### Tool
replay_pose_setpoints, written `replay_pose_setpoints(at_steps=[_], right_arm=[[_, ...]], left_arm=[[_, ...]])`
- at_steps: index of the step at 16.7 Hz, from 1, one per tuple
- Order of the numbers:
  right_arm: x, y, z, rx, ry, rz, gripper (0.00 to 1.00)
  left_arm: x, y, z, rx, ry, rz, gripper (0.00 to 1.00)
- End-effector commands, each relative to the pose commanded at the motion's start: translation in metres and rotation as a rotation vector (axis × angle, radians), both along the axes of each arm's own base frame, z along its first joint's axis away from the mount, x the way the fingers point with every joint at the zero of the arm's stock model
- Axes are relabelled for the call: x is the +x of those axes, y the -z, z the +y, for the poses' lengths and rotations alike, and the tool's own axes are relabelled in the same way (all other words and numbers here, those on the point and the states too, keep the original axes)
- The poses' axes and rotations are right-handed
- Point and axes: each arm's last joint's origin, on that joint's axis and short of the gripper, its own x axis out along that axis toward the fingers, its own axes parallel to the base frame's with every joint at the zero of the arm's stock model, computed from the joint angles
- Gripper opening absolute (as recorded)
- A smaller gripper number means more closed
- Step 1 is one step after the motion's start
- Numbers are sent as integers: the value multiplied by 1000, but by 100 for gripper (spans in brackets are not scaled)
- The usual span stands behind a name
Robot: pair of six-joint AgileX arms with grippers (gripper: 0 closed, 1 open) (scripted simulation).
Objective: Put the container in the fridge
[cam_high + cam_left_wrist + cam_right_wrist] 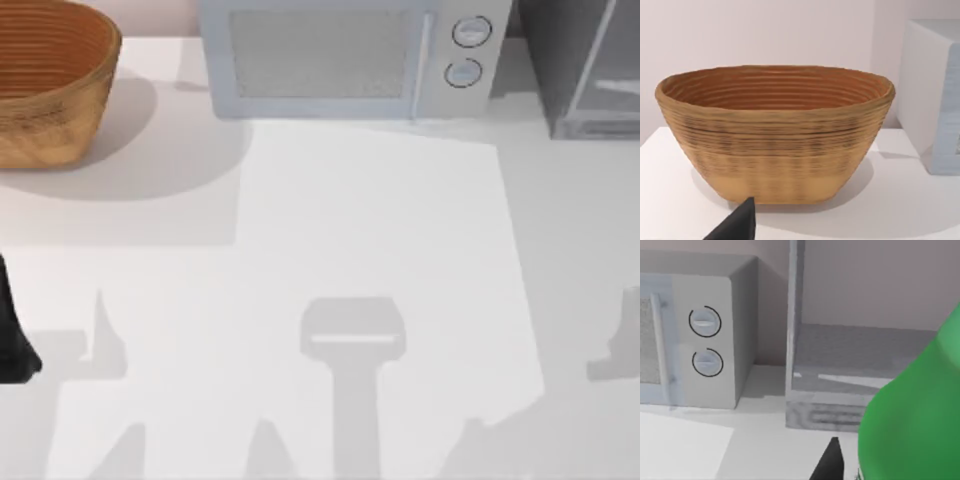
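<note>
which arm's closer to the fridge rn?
Right. Its wrist view faces the fridge close up, green container in front. The left arm sits at the table's left edge, facing the basket.

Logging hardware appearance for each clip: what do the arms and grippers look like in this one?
Little of them is in frame. The left arm appears at the top view's left edge as a plain black, tapering shape. A black pointed fingertip juts into the left wrist view, and a similar black wedge-shaped fingertip into the right wrist view. No cables, markings or coloured parts can be seen.

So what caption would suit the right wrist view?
Green bottle held up close, facing the fridge beside the microwave.
</note>
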Motion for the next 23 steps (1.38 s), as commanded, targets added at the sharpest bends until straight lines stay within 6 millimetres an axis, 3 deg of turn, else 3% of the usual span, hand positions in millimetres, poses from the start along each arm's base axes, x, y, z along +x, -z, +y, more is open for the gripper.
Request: replay_pose_setpoints(at_steps=[9, 14, 18, 21, 23], right_arm=[[-3, 0, 0, 41, 44, -12, 1], [7, -36, -3, 35, 47, -58, 1], [45, -78, -10, 31, 44, -76, 1], [97, -96, -21, 30, 42, -66, 1], [139, -95, -32, 31, 40, -53, 1]], left_arm=[[0, 0, 0, 0, 0, 0, 100], [0, 0, 0, 0, 0, 0, 100], [0, 0, 0, 0, 0, 0, 100], [0, 0, 0, 0, 0, 0, 100], [0, 0, 0, 0, 0, 0, 100]])
